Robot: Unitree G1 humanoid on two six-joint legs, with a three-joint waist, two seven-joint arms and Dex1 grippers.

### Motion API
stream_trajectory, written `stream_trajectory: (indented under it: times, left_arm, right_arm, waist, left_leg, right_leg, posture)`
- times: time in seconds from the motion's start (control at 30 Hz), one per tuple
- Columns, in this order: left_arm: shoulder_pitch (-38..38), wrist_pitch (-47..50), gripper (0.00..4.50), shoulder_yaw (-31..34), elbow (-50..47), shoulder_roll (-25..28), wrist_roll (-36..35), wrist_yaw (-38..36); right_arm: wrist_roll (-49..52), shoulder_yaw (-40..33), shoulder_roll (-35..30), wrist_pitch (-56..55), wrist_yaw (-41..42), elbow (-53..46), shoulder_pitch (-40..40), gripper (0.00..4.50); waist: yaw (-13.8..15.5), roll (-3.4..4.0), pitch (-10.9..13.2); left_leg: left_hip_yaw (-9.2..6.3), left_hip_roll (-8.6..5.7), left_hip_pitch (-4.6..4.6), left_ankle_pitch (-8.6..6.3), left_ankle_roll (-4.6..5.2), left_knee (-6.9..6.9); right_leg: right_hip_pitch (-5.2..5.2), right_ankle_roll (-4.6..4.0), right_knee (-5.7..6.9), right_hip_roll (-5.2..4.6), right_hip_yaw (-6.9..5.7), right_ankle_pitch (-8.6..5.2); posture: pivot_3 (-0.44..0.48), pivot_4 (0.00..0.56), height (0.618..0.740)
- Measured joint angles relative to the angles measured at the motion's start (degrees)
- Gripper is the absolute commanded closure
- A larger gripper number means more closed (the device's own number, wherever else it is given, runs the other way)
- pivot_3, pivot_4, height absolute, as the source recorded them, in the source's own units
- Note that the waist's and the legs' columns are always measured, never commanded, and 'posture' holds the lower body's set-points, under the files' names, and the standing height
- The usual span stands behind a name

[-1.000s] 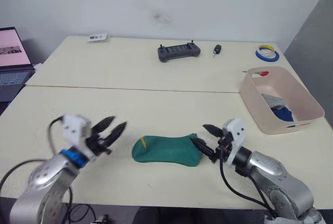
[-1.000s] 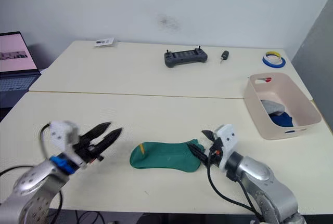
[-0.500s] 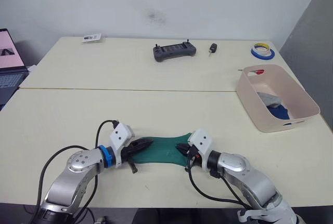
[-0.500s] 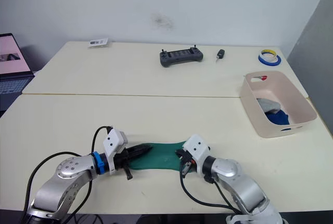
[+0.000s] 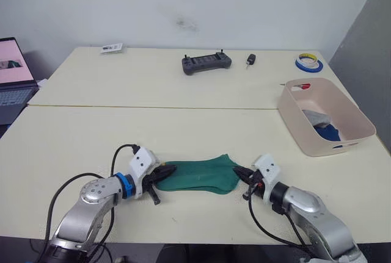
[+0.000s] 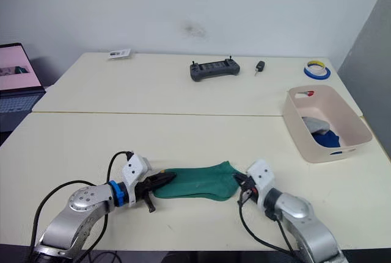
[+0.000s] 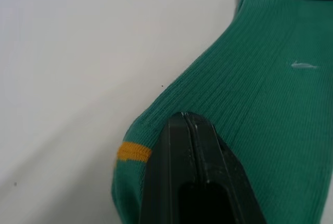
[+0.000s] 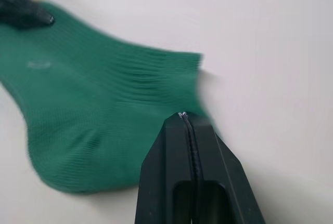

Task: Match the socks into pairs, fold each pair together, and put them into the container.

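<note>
Left gripper low over the table, fingers pressed together on the toe end of the green sock; left wrist view shows the tips shut on the ribbed fabric just by the yellow band. Right gripper at the opposite, cuff end, fingers also closed; whether fabric is actually pinched between them is hard to make out, the cuff edge being blurred in the right wrist view. Both forearms lie nearly flat, pointing inward at each other. Sock stretched between the two grippers, flat on the table; whether one sock or two stacked, cannot tell. Tub well off beyond the right gripper, holding something grey and something blue, both partly hidden by its wall.
</note>
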Motion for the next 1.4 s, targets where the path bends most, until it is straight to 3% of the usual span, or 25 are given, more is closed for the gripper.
stream_trajectory:
  times: [0.17, 0.3, 0.47, 0.63, 0.77, 1.1, 1.27, 1.4]
  left_arm:
    - [-1.8, 1.9, 4.5, 3.2, -6.5, 1.4, -5.6, -2.2]
    - [-2.7, -1.3, 4.5, 1.2, -8.2, 6.5, -2.6, -6.8]
    - [-2.7, -4.9, 4.5, -2.9, -3.4, 6.3, 3.0, -6.9]
    - [-2.9, -10.5, 4.5, -4.1, 4.8, 5.1, 6.4, -7.0]
    - [-3.1, -14.7, 4.5, -4.3, 7.7, 5.1, 7.3, -7.3]
    - [-4.2, -19.0, 4.5, -4.7, 11.7, 3.9, 7.4, -8.2]
    - [-4.3, -12.2, 4.5, -2.9, 8.8, 3.1, 1.0, -9.5]
    - [-6.3, -9.0, 4.5, -2.3, 5.8, 5.7, -0.7, -12.1]
  right_arm:
    - [2.3, -2.0, 0.2, -1.7, 1.4, -5.7, -1.0, 4.48]
    - [0.4, 2.6, -2.2, 0.4, 3.3, -5.7, -4.8, 4.48]
    - [-5.3, 12.8, 0.9, 2.0, 3.2, 2.0, -11.1, 4.48]
    - [-9.7, 16.2, 3.2, 1.3, 1.9, 8.9, -13.8, 4.48]
    - [-10.1, 14.6, 2.6, 0.8, 1.6, 8.3, -11.8, 4.48]
    - [-7.7, 1.5, -0.2, 0.7, 0.5, 2.6, -2.2, 4.48]
    - [-6.3, -0.6, -0.3, -0.8, 0.8, -2.9, 1.6, 4.48]
    - [-4.4, -2.5, -0.2, -0.3, 0.7, -6.3, 3.3, 4.48]
  waist:
    - [0.0, -0.03, 0.0]
    - [-0.2, 0.01, 0.0]
    - [-0.1, 0.01, 0.0]
    - [0.0, -0.02, 0.0]
    - [0.0, 0.0, 0.0]
    - [0.0, 0.09, -0.2]
    - [0.0, 0.09, -0.1]
    - [0.0, 0.06, 0.0]
  left_leg:
    - [-0.05, 0.03, -0.11, 0.0, -0.01, 0.01]
    - [0.03, 0.0, -0.03, 0.01, -0.01, -0.01]
    - [-0.01, 0.02, -0.12, 0.0, 0.0, 0.0]
    - [-0.01, 0.03, -0.12, 0.0, 0.0, 0.02]
    - [-0.01, 0.03, 0.01, 0.0, 0.0, 0.02]
    - [0.0, 0.0, 0.32, -0.02, 0.03, -0.01]
    - [-0.06, 0.06, 0.13, -0.01, 0.03, 0.0]
    - [-0.06, 0.03, 0.11, -0.01, 0.03, 0.0]
  right_leg:
    - [-0.13, 0.0, 0.01, 0.05, -0.02, 0.0]
    - [-0.12, -0.01, 0.02, 0.12, 0.06, 0.0]
    - [-0.21, -0.01, 0.01, 0.38, 0.07, 0.0]
    - [-0.2, -0.01, 0.03, 0.33, 0.06, 0.0]
    - [-0.07, -0.01, 0.03, 0.16, 0.05, 0.0]
    - [0.29, 0.0, 0.0, 0.13, 0.04, 0.0]
    - [0.13, 0.0, 0.02, 0.14, 0.0, 0.0]
    - [0.11, -0.01, 0.0, 0.19, 0.01, 0.0]
  posture:
    - [0.0, 0.15, 0.74]
    - [0.0, 0.15, 0.74]
    - [0.0, 0.15, 0.74]
    - [0.0, 0.15, 0.74]
    - [0.0, 0.15, 0.74]
    - [0.0, 0.15, 0.74]
    - [0.0, 0.15, 0.74]
    - [0.0, 0.15, 0.74]
